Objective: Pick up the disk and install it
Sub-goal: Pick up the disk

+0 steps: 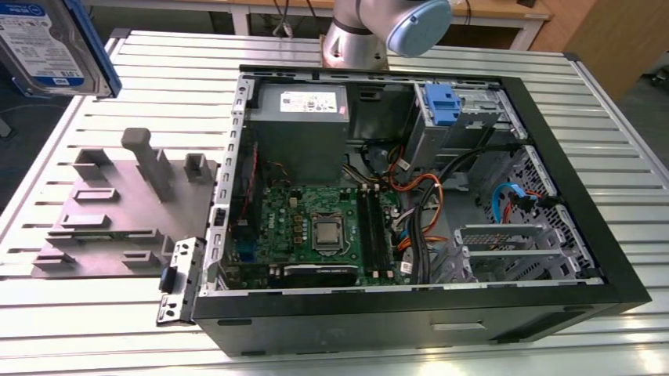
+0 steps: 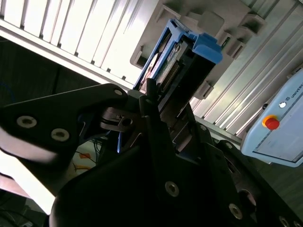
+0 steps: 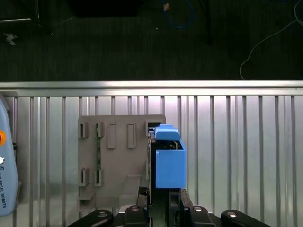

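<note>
Disk (image 1: 47, 43) high in the air in the exterior view, label to the camera, hanging well above the grey fixture plate (image 1: 105, 227) and touching nothing, the open computer case (image 1: 418, 196) just beside that plate. Over to the first wrist view: disk (image 3: 169, 163) on edge, blue rail showing, poised over the plate's slotted side, my gripper (image 3: 161, 198) clamped on its near end. Second wrist view: fingers (image 2: 149, 101) pressed against either side of the disk, plate beneath. I judge it stiff, dense for its size and shock-shy, so the metal body is the place to hold, not the thin plastic rails
</note>
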You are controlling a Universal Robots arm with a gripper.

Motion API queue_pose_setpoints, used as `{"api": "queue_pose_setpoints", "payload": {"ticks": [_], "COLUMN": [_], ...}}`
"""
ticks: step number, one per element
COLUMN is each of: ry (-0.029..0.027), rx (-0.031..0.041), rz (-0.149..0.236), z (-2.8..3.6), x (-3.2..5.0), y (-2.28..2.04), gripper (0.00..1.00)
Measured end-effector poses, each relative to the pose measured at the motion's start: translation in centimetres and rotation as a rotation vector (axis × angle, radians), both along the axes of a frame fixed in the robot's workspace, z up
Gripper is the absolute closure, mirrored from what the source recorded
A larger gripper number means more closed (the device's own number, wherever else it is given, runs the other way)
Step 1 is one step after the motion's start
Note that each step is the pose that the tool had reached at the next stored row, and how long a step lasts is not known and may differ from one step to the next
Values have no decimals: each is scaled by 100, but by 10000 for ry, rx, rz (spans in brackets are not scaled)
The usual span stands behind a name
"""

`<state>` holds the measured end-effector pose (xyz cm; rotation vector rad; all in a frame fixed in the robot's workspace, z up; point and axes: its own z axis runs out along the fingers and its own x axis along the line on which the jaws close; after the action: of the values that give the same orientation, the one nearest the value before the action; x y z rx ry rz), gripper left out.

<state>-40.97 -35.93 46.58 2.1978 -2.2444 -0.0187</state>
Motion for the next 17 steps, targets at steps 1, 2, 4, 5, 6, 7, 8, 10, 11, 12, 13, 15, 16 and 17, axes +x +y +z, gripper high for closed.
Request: {"api": "queue_pose_setpoints", "payload": {"ticks": [1,2,4,5,6,7,8,10,11,12,13,15,16,17], "ry": [1,0,2,3,3,1,0,1,1,1,3,1,1,1], "rx": [0,0,-1,-2,-2,-1,0,0,0,-1,-1,-1,0,0], "rz": [1,1,0,0,0,0,0,1,0,0,0,0,0,0], "z": [2,3,6,13,15,14,14,33,33,35,39,51,60,65], "x": [0,0,0,0,0,0,0,0,0,0,0,0,0,0], "y": [0,0,0,0,0,0,0,0,0,0,0,0,0,0], "gripper": [65,65,65,65,65,65,65,65,65,65,65,65,65,65]}}
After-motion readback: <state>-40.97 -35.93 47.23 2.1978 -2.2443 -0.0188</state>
